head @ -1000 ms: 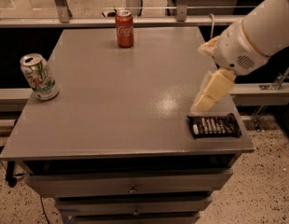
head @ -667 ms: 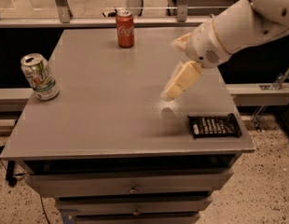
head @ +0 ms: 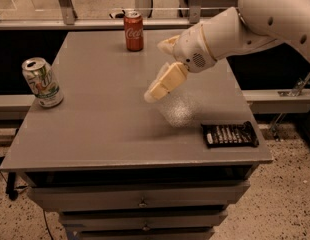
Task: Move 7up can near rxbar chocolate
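The 7up can (head: 42,82) stands upright near the left edge of the grey table (head: 110,119). The rxbar chocolate (head: 230,134), a black bar with white lettering, lies flat near the table's front right corner. My gripper (head: 162,84) hangs above the middle of the table, between the two, well right of the can and left of and behind the bar. It holds nothing that I can see.
A red Coca-Cola can (head: 134,30) stands at the back edge of the table. My white arm (head: 255,19) reaches in from the upper right. Drawers (head: 140,201) run below the front edge. A rail and shelf lie behind the table.
My gripper has swung left from above the rxbar chocolate to over the middle of the table, toward the 7up can. The cans and the bar have not moved.
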Tool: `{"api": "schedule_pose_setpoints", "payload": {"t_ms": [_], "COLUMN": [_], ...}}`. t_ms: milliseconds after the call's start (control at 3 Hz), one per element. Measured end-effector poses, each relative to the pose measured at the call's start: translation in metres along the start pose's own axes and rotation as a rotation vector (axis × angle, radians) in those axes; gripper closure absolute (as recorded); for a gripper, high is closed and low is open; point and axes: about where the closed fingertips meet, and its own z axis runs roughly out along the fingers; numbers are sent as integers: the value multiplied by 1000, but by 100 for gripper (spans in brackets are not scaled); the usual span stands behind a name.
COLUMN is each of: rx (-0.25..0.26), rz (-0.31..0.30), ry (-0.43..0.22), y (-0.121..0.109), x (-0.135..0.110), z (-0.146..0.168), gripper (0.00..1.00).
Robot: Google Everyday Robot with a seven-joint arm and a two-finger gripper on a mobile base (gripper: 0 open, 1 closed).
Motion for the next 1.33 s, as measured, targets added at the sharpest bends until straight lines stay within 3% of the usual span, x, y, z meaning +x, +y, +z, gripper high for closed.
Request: {"api": "schedule_pose_setpoints", "payload": {"t_ms": [333,667,1000,1333], "rx": [14,9,-33,-85], "rz": [-14,-49,-71,-78], "ry": [-38,-148,-262,-351], "y": [-6,-29,-44,-38], "x": [-11,-44,-81,-110], "z": [13,59,112,162], "gripper": [0,0,0,0]}}
